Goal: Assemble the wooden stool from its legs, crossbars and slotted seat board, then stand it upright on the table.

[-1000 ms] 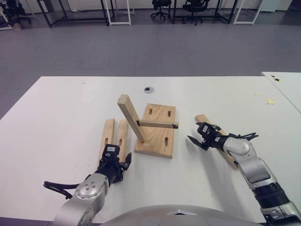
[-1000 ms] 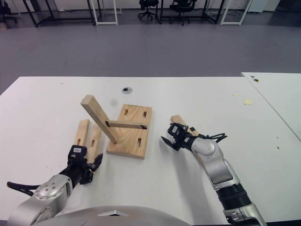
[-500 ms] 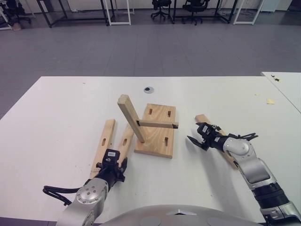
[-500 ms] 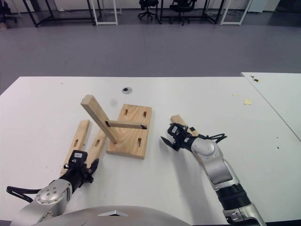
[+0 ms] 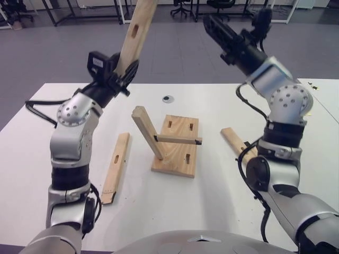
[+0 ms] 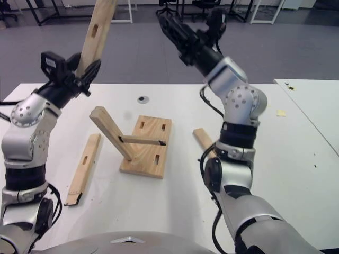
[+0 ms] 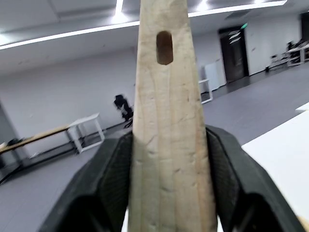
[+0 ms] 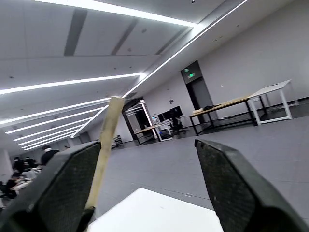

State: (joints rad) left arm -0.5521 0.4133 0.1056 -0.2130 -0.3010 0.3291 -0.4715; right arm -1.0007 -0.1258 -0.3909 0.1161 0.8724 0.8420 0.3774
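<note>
Starting with the wide white rectangular table (image 5: 222, 106), locate the flat rectangular slotted wooden seat board (image 5: 175, 160) lying near the table's centre. Find the thick wooden leg post (image 5: 148, 131) seated near the board's 8 o'clock corner, tilted toward 10 o'clock, not upright. Trace the thin wooden crossbar (image 5: 177, 139) running from the middle of that post toward 3 o'clock, with its far end over the board's 3 o'clock edge.

Look above the table at 10 o'clock of the board for the raised long wooden leg with an oval slot (image 5: 136, 32), tilted with its upper end toward 1 o'clock. Confirm the left gripper (image 7: 169, 186) clamped on the lower part of this leg, with one black finger (image 7: 113, 181) against each side.

Check 9 o'clock of the board for the second slotted wooden leg (image 5: 115, 166), flat on the table, apart from the board. Check 3 o'clock for the third wooden leg (image 5: 231, 138), flat on the table, partly hidden behind the right arm.

Find the right gripper (image 8: 145, 193) raised high above the table at 1 o'clock of the board, fingers (image 8: 239, 193) spread wide, grasping nothing. Note the small dark round disc (image 5: 168, 99) on the table at 12 o'clock of the board.
</note>
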